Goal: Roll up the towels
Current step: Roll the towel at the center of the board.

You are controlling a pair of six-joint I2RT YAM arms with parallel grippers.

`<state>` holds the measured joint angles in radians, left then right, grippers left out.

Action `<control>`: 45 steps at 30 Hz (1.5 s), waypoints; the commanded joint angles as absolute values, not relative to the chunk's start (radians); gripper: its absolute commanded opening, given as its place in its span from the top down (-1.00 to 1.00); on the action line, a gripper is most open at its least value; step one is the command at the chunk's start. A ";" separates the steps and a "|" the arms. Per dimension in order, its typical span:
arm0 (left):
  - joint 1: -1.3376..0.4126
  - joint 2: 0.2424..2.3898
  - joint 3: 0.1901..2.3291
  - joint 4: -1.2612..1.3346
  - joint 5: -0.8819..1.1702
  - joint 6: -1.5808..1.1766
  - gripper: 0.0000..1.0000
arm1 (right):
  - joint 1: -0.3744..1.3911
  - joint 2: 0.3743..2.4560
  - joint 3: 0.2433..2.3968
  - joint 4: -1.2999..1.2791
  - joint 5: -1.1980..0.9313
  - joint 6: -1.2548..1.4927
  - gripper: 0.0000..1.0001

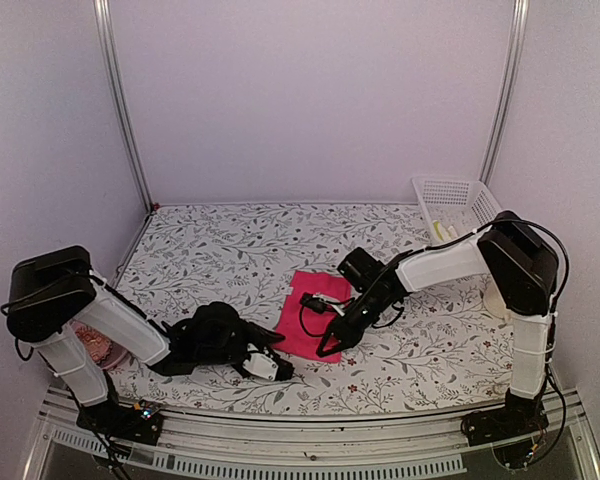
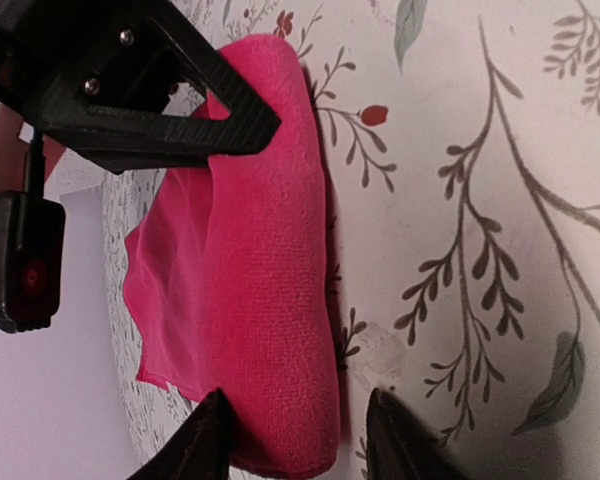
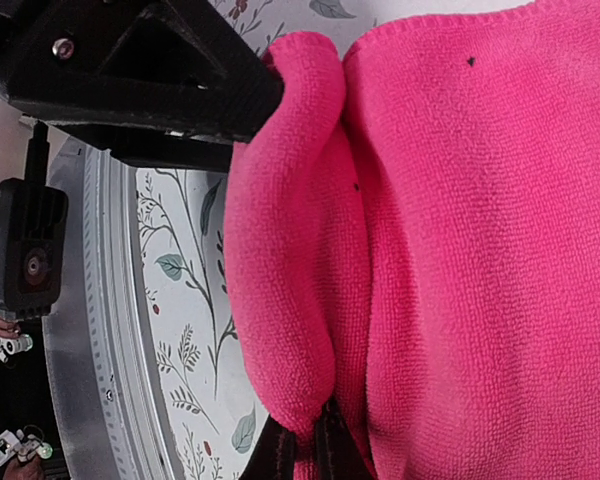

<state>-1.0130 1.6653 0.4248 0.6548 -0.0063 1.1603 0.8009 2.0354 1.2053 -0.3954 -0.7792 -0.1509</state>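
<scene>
A bright pink towel [image 1: 308,308] lies on the flowered table, its near edge curled into a thick roll [image 2: 280,250]. My left gripper [image 2: 305,440] [image 1: 278,362] is open and straddles one end of that roll. One fingertip [image 2: 212,440] rests over the cloth, the other fingertip [image 2: 400,445] over bare table beside it. My right gripper [image 3: 305,455] [image 1: 327,348] is shut on a fold of the pink towel [image 3: 460,250] at the roll's other end. Each wrist view shows the other gripper at its top.
A white basket [image 1: 458,200] holding pale items stands at the back right corner. A pinkish object [image 1: 95,348] is half hidden behind the left arm. The table's metal front rail [image 1: 310,425] runs just near of both grippers.
</scene>
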 commanded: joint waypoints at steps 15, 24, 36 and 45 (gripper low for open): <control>-1.033 1.698 0.484 0.540 -0.074 1.105 1.00 | 0.766 2.001 1.226 -0.486 -0.632 -0.205 0.41; -0.996 1.681 0.657 0.081 0.088 0.917 1.00 | 0.785 1.726 1.066 -0.395 -0.421 -0.251 0.04; -0.902 1.749 0.858 -0.225 0.322 0.796 1.00 | 1.076 1.452 0.705 0.077 -0.075 -0.439 -0.15; -0.838 1.828 0.978 -0.395 0.459 0.764 1.00 | 1.168 1.501 0.653 0.229 0.063 -0.581 -0.21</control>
<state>-0.8642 1.7790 0.9447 -0.2310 0.3538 0.7956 1.1324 1.4548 0.6464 0.1184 -0.0433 -0.4988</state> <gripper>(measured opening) 0.038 0.602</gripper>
